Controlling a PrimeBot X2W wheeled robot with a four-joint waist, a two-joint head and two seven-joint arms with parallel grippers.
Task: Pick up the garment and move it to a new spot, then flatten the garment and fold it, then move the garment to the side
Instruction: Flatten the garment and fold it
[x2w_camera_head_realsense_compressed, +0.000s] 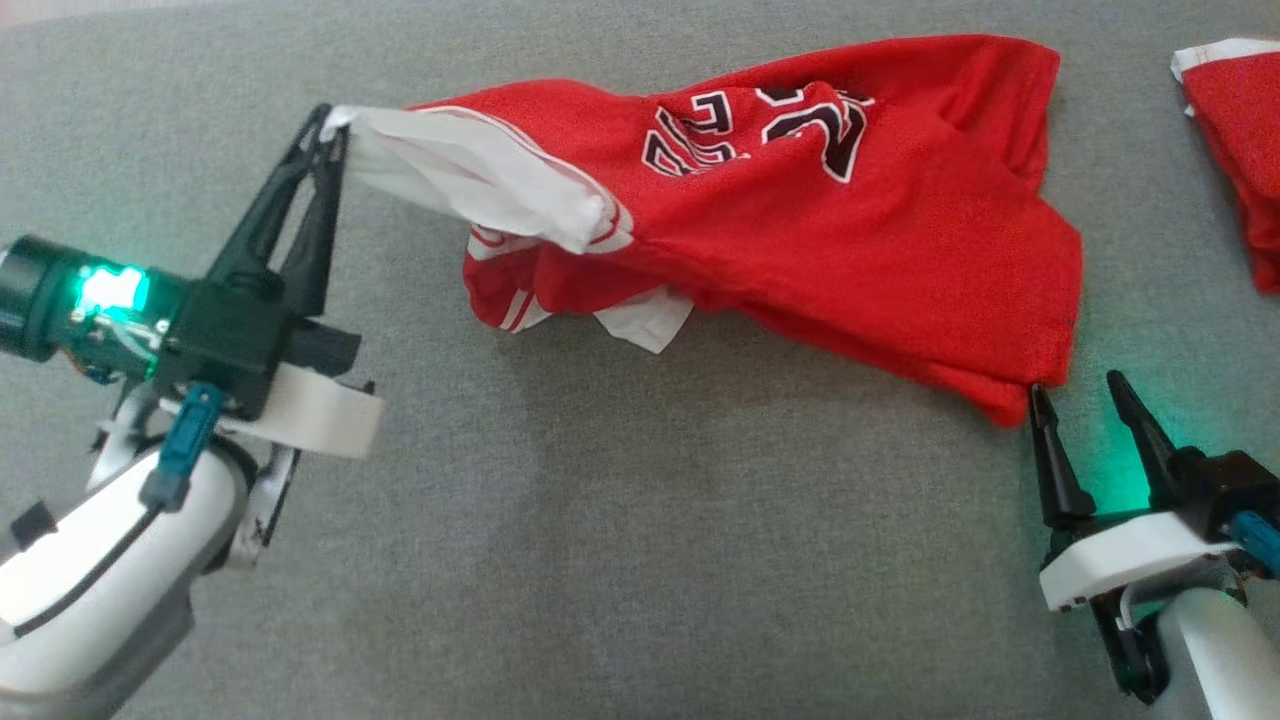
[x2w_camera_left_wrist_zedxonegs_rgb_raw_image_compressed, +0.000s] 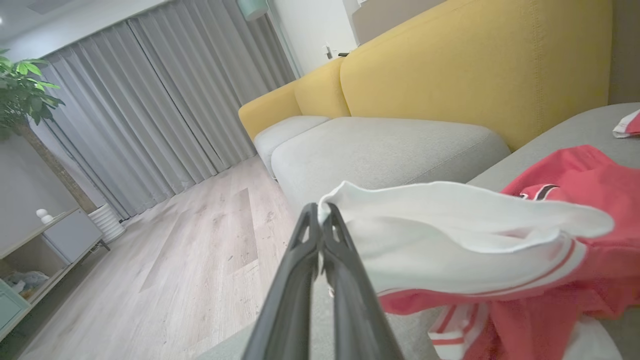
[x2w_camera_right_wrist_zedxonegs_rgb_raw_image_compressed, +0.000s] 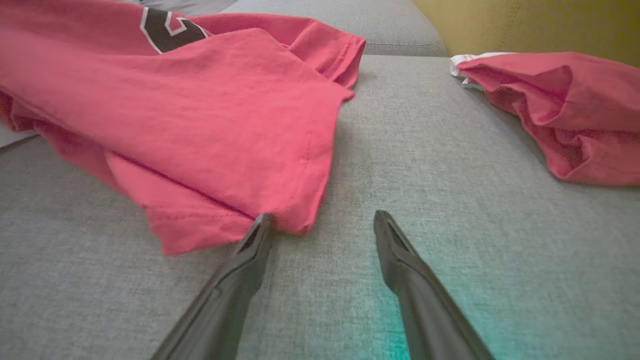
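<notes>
The garment (x2w_camera_head_realsense_compressed: 820, 230) is a red jersey with black-and-white lettering and a white sleeve, lying crumpled across the grey cushion. My left gripper (x2w_camera_head_realsense_compressed: 330, 125) is shut on the tip of its white sleeve (x2w_camera_left_wrist_zedxonegs_rgb_raw_image_compressed: 450, 225), which is lifted and stretched out to the left. In the left wrist view my left gripper (x2w_camera_left_wrist_zedxonegs_rgb_raw_image_compressed: 320, 215) pinches the white cloth edge between its dark fingers. My right gripper (x2w_camera_head_realsense_compressed: 1075, 385) stands open at the garment's lower right corner (x2w_camera_right_wrist_zedxonegs_rgb_raw_image_compressed: 280, 220). One of its fingertips touches that red hem while the other rests over bare cushion, with nothing between them.
A second red piece of clothing (x2w_camera_head_realsense_compressed: 1235, 150) lies at the far right, also seen as a bunched heap (x2w_camera_right_wrist_zedxonegs_rgb_raw_image_compressed: 560, 110). The grey cushion (x2w_camera_head_realsense_compressed: 620, 560) is the working surface. Behind it are a yellow sofa back (x2w_camera_left_wrist_zedxonegs_rgb_raw_image_compressed: 475, 65), wooden floor (x2w_camera_left_wrist_zedxonegs_rgb_raw_image_compressed: 190, 250), curtains and a potted plant.
</notes>
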